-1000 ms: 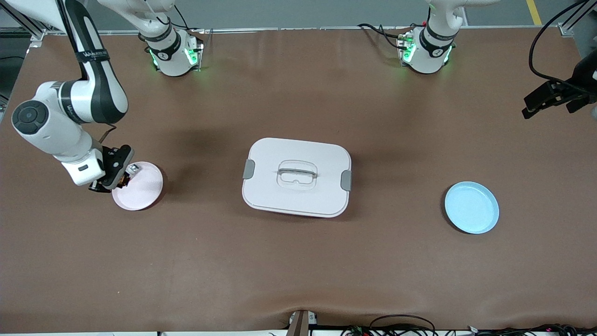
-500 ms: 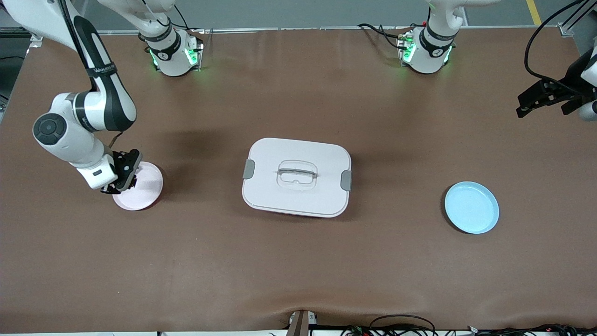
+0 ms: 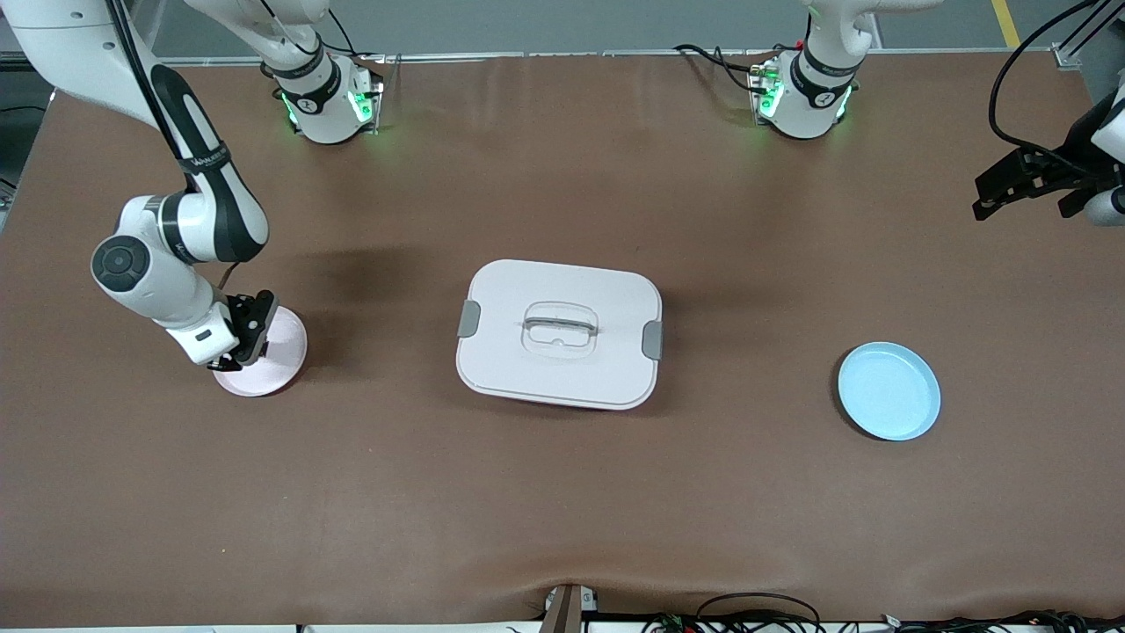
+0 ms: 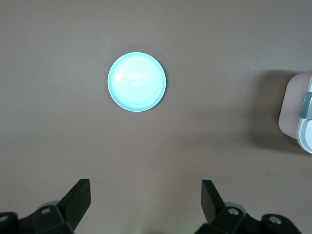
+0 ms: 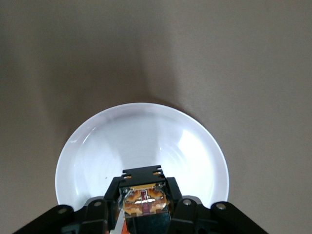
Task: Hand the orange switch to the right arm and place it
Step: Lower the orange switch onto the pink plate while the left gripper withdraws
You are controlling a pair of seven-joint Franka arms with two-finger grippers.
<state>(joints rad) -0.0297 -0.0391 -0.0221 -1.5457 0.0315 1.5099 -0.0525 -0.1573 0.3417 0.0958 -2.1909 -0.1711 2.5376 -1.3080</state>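
The orange switch [image 5: 145, 199], a small black block with an orange middle, sits clamped between the fingers of my right gripper [image 5: 145, 207]. The gripper holds it low over the pale pink plate [image 5: 141, 136], above the part of the plate nearest the wrist camera. In the front view the right gripper [image 3: 239, 338] hangs over the pink plate [image 3: 279, 356] at the right arm's end of the table, and the gripper hides the switch there. My left gripper [image 3: 1024, 180] is open and empty, up in the air at the left arm's end; in its wrist view [image 4: 146, 192] nothing lies between its fingers.
A white lidded box [image 3: 559, 332] with grey clips stands mid-table; its corner shows in the left wrist view [image 4: 298, 114]. A light blue plate [image 3: 889, 391] lies toward the left arm's end and shows in the left wrist view [image 4: 137, 82]. Brown tabletop surrounds them.
My right arm has come down, lowering the switch over the pink plate. The left gripper has shifted slightly at the table's end.
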